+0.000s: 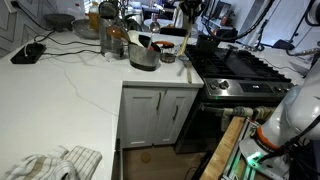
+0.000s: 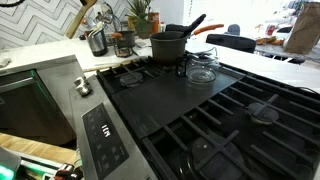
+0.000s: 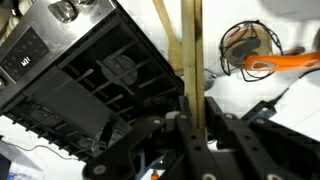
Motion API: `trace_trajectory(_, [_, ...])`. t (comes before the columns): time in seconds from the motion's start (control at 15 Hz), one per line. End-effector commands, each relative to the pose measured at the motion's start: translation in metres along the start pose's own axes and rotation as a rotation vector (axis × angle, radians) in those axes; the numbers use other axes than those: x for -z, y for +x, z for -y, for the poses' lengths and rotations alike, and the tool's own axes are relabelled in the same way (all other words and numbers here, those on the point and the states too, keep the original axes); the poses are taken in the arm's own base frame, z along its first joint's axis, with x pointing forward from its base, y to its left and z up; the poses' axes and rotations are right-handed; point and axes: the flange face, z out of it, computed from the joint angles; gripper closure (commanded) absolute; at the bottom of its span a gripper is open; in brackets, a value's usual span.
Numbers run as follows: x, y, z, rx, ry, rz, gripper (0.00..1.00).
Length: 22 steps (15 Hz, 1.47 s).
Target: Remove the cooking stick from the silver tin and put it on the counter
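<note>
The black two-finger gripper point(image 3: 194, 115) comes into the wrist view from the bottom. Its jaws are clamped on the slender, light tan wooden cooking stick point(image 3: 192, 50), which runs straight out from between the fingers to the top edge of the picture. A second, thinner tan strip slants just left of it. It cannot be told whether this is part of the same utensil.

Ahead and to the left of the gripper lies the black stove top point(image 3: 100, 75) with its iron grates, knobs along its near edge. Ahead and to the right is white surface, where an orange-handled tool point(image 3: 278, 65) lies beside a dark round ring. The space directly around the stick looks free.

The first exterior view also shows the gripper and the stick. An exterior view shows the white robot arm point(image 1: 290, 115) low in front of the stove, well apart from the broad white stone counter point(image 1: 70, 100). The round, low silver tin point(image 1: 143, 57) sits on that counter near the edge that meets the stove, above white cabinet doors point(image 1: 160, 115). A crumpled pale cloth point(image 1: 60, 163) lies at the counter's near end, with open worktop between it and the tin.

Another exterior view shows a dark pot point(image 2: 168, 47), and a glass pot point(image 2: 202, 72) on the stove's flat middle plate. The white markings on the stove's control panel point(image 2: 105, 140) are too small to read.
</note>
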Motion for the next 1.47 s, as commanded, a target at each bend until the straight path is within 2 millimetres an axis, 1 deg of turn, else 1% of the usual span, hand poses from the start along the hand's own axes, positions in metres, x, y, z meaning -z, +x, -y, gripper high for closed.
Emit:
trace_trajectory(0.0, [-0.051,0.021,-0.01,0.055,-0.097,0.123,0.95])
trace_trajectory(0.2, [-0.098,0.034,-0.014,0.103,-0.187,0.185,0.95])
trace_trajectory(0.27, [-0.113,0.039,-0.014,0.087,-0.176,0.19,0.95])
trace_trajectory(0.33, [-0.09,0.033,-0.008,0.076,-0.17,0.14,0.95])
trace_trajectory(0.4, [-0.099,0.036,-0.008,0.074,-0.185,0.145,0.79])
trace_trajectory(0.47, [-0.101,0.036,-0.007,0.074,-0.187,0.145,0.79])
trace_trajectory(0.67, [-0.092,0.032,-0.005,0.08,-0.172,0.139,0.79])
trace_trajectory(0.73, [-0.091,0.032,-0.005,0.08,-0.17,0.139,0.95])
trace_trajectory(0.8, [-0.103,0.035,0.0,0.079,-0.2,0.156,0.95])
trace_trajectory(1.0, [-0.134,0.036,0.004,0.133,-0.294,0.233,0.95])
trace_trajectory(1.07, [-0.148,0.037,0.006,0.143,-0.33,0.246,0.95])
trace_trajectory(1.27, [-0.182,0.042,0.015,0.171,-0.391,0.286,0.95])
trace_trajectory(1.4, [-0.202,0.047,0.022,0.186,-0.416,0.308,0.95])
